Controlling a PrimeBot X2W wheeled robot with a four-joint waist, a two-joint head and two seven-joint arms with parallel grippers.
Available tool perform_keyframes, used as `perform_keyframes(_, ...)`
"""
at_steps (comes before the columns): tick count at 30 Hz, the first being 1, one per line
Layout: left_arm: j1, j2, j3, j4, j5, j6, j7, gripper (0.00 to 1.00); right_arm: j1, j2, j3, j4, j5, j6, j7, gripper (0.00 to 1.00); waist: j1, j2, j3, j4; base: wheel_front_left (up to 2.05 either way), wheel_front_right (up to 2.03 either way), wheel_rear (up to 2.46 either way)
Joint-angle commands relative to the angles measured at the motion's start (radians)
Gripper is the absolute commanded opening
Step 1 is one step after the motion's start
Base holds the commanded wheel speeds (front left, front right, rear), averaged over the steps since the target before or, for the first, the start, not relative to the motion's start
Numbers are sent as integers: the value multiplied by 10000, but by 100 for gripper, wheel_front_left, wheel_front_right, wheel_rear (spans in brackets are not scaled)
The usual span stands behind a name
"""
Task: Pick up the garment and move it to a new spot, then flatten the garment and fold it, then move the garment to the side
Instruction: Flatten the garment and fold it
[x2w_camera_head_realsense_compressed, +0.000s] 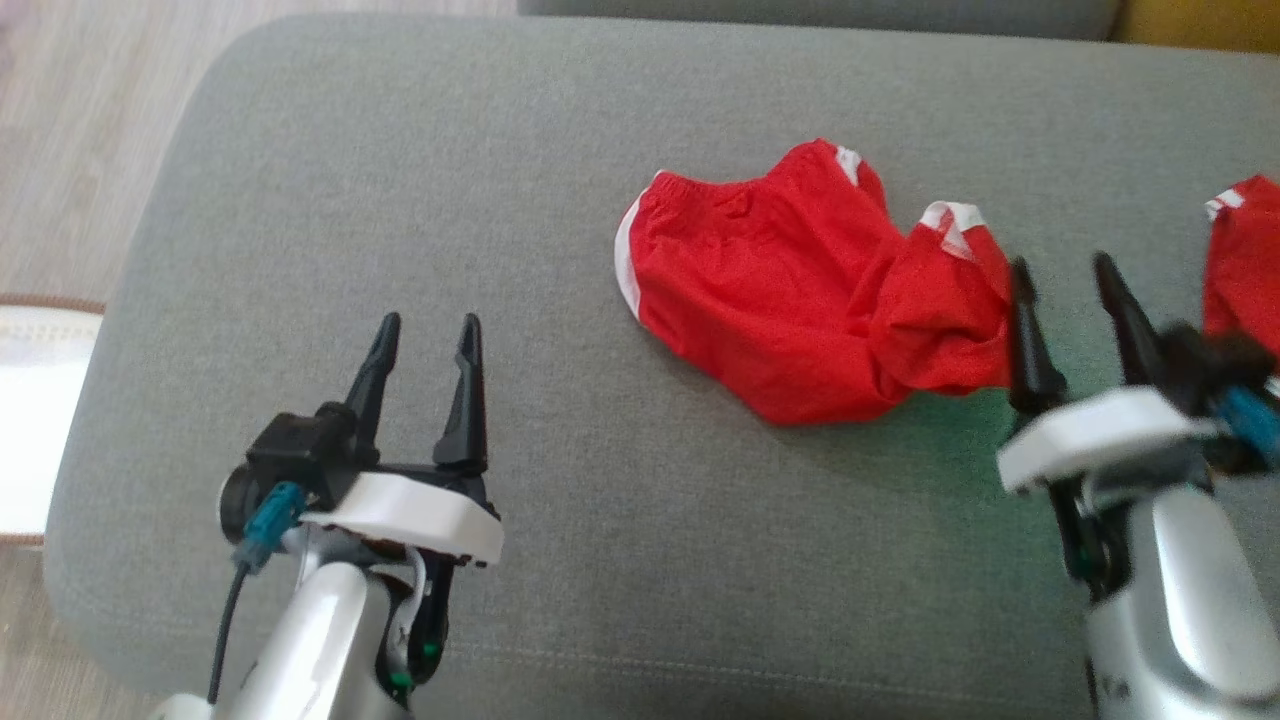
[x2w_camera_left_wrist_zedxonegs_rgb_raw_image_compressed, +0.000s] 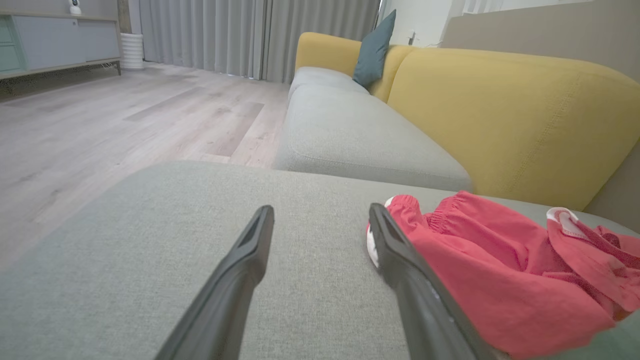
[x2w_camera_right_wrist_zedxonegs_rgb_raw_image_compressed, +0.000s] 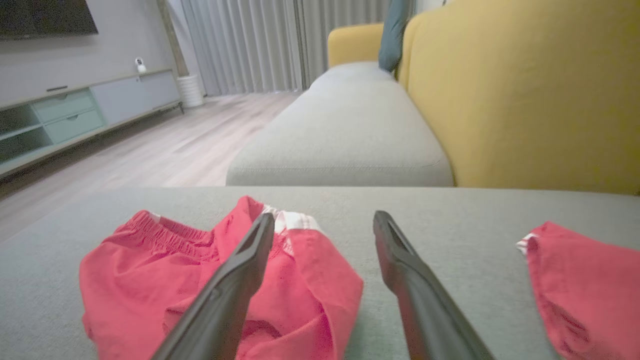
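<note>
On the cushion, left gripper and right gripper stand jaws apart; pinch the garment at its bunched hem.

Two red garments, two grey cushions

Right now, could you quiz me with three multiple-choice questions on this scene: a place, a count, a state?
1. Where do the red shorts lie? A on the grey cushion; B on the floor; C on the yellow backrest.
2. How many red garments lie there? A one; B two; C four.
3. The left gripper is: A shut on the shorts; B open, empty; C shut on a pillow.
Answers: A, grey fabric surrounds them; B, a second red piece lies at the right edge; B, its jaws stand apart over bare cushion.
</note>
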Motion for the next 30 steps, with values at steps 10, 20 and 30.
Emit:
perform_keyframes(10, -697, -359, 485, 87, 333, -512, -122, 100, -2515, -902, 547, 1655, -6, 65, 2348, 100, 0, 0, 794, 602, 0, 0, 0)
perform_keyframes(20, -757, -433, 632, 204, 426, -649, -122, 100, -3164, -1593, 1464, 2800, 731, 65, 3137, 100, 0, 0, 1007, 855, 0, 0, 0)
perform_keyframes(30, -704, -442, 532, 198, 355, -590, -122, 100, -2802, -1718, 2157, 2197, 1428, 65, 3259, 100, 0, 0, 903, 757, 0, 0, 0)
